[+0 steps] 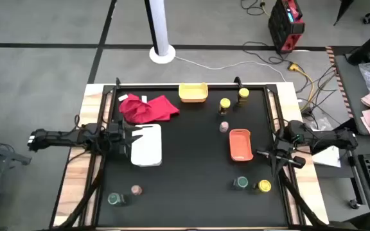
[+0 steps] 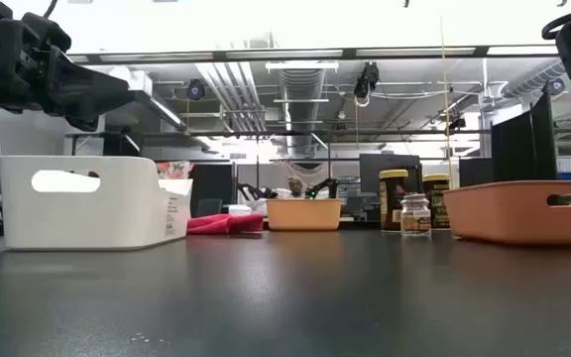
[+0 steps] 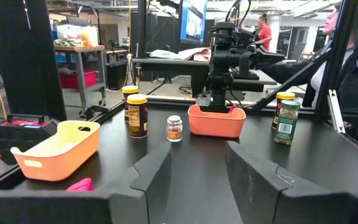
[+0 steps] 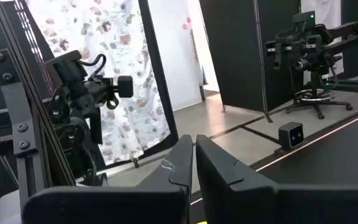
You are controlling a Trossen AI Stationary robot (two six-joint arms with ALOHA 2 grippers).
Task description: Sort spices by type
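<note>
High view: jars are spread out, and both arms wait at the edges

High view shows the orange tray (image 1: 239, 144) right of the table centre, and I place everything from it. Two yellow jars (image 1: 225, 104) stand beyond the tray's far end, with a pinkish-brown jar (image 1: 223, 128) just beside its far left corner. On its near side stand a green-lidded jar (image 1: 240, 183) and a third yellow jar (image 1: 264, 186), close together. Well to the left of the tray, at the near left corner of the table, are another green-lidded jar (image 1: 114, 199) and a pinkish-brown one (image 1: 135, 190).

The left gripper (image 1: 122, 136) hangs far left of the tray, beside the white tray (image 1: 146, 145), its fingers partly apart and holding nothing. The right gripper (image 1: 260, 154) is just right of the tray, closed and empty.

In my judgement the main risk is the close pair on the near side: a hand reaching for one jar may knock the other over. The closed right hand must also open first, or it will push a jar away. I can see that no jar lies inside a tray.
</note>
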